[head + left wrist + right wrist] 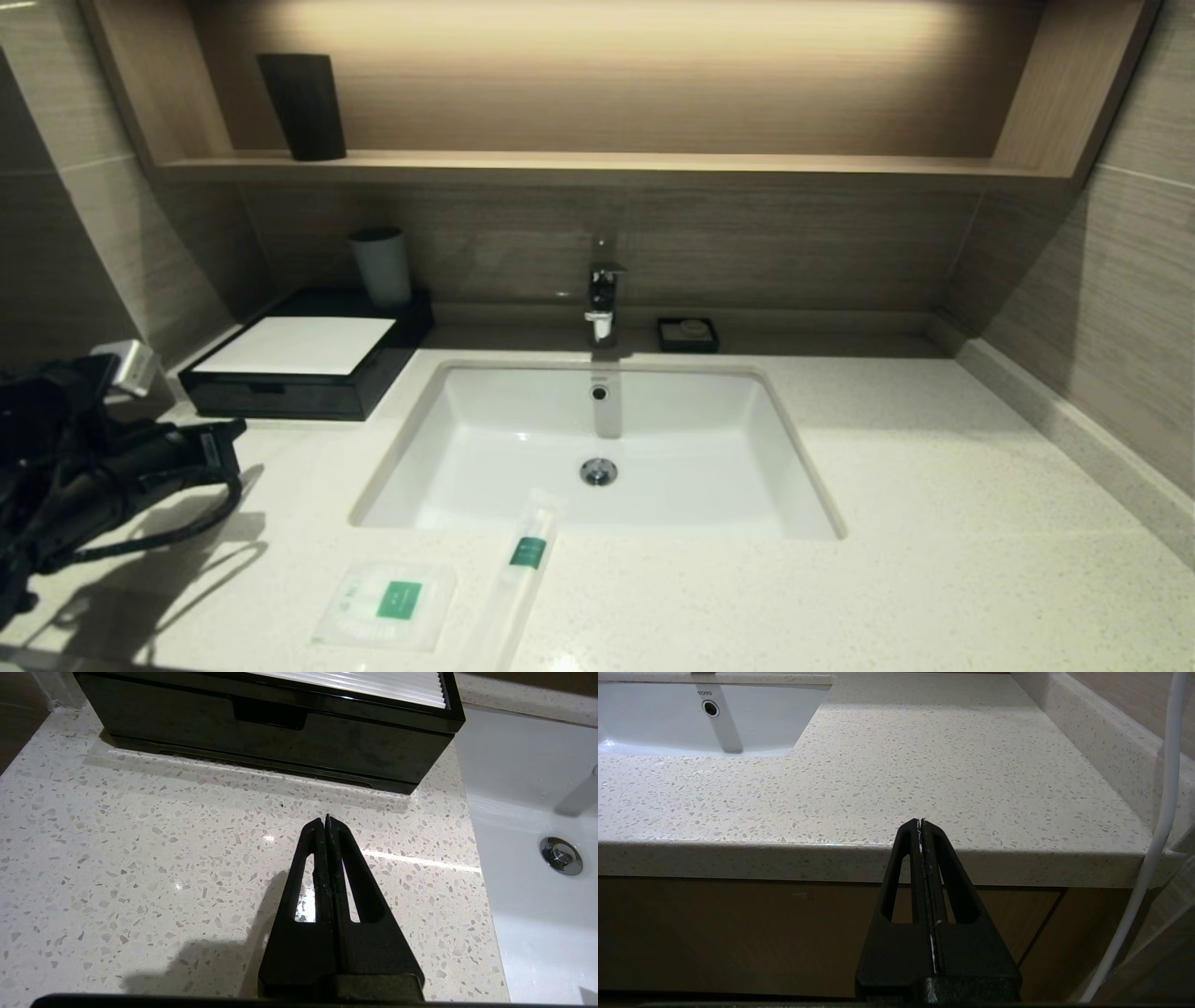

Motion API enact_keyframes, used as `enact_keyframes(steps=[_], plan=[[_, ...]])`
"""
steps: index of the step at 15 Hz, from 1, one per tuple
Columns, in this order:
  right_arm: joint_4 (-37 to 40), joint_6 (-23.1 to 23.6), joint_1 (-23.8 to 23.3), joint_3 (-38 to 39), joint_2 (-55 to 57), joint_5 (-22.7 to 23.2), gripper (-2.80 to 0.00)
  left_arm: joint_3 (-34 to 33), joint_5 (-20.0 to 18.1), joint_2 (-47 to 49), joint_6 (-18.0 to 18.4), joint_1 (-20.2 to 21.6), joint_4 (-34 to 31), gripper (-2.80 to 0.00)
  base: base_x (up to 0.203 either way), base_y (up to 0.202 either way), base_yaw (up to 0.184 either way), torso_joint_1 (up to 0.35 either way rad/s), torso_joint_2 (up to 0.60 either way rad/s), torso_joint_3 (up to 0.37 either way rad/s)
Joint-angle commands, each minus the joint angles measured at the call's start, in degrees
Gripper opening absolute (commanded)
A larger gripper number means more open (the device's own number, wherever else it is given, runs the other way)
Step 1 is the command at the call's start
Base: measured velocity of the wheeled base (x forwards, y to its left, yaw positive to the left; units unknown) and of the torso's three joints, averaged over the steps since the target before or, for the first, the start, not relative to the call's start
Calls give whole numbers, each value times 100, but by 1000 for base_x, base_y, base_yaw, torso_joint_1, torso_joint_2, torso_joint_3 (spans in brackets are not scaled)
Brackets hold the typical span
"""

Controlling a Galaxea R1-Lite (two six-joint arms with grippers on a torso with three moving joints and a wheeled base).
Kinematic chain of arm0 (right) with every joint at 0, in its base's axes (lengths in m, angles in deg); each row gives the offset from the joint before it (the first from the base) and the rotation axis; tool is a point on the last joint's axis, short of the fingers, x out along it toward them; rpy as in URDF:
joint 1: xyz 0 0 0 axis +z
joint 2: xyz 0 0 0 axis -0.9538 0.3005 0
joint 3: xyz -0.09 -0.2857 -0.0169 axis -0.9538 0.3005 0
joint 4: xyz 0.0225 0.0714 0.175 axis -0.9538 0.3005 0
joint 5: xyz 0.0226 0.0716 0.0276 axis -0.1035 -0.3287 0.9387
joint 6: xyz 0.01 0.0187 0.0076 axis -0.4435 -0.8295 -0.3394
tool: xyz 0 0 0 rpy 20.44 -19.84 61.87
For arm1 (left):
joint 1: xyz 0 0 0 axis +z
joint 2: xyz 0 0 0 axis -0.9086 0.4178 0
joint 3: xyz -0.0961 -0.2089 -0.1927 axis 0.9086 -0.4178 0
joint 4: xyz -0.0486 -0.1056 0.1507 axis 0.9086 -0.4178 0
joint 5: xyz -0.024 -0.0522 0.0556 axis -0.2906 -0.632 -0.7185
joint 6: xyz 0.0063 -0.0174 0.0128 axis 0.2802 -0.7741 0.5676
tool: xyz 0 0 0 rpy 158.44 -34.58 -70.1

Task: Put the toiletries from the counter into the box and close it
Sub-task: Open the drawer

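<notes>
Lower left of head view: left arm, black w/ cables, over counter near its left edge. Left gripper seen from its wrist cam: fingers pressed together, tips meeting, nothing between them; hangs above bare speckled stone, pointed toward box front, apart from it.

Box, mid-left of head view: low, glossy black, white top panel, drawer front w/ dark recessed pull; drawer looks shut. Sits on counter left of basin, back against wall. Left wrist cam shows same box across top of frame, basin at right edge.

Square packet, bottom centre-left of head view: flat, pale translucent, green label, lying on counter near front edge. Not touched by either gripper.

Slim packet, just right of square one: long, pale, green band; far end overhangs basin's front rim, near end runs off bottom of frame. The two lie just beside each other, no clear contact.

Right gripper, own wrist cam only: fingers closed flat together, empty; parked low in front of counter's front edge, wood cabinet face behind it. White cable at right of that frame.

Misc.: faucet at back of basin, drain in basin floor; soap dish right of faucet; pale cup on back of box top; dark cup on wooden shelf, upper left.
</notes>
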Motion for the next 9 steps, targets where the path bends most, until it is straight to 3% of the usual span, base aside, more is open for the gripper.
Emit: enact_keyframes(steps=[1,3,5,9], plan=[[0,-4,0,0,0,1,-280,-13,-9,65,1,45,35,-280,0,0,0,0,0,0],[8,-4,0,0,0,1,-280,16,-105,67,-3,136,32,-280,0,0,0,0,0,0],[4,5,0,0,0,1,-280,42,-583,57,-74,281,19,-280,0,0,0,0,0,0],[0,-3,0,0,0,1,-280,120,-1012,56,-108,524,-86,-280,0,0,0,0,0,0]])
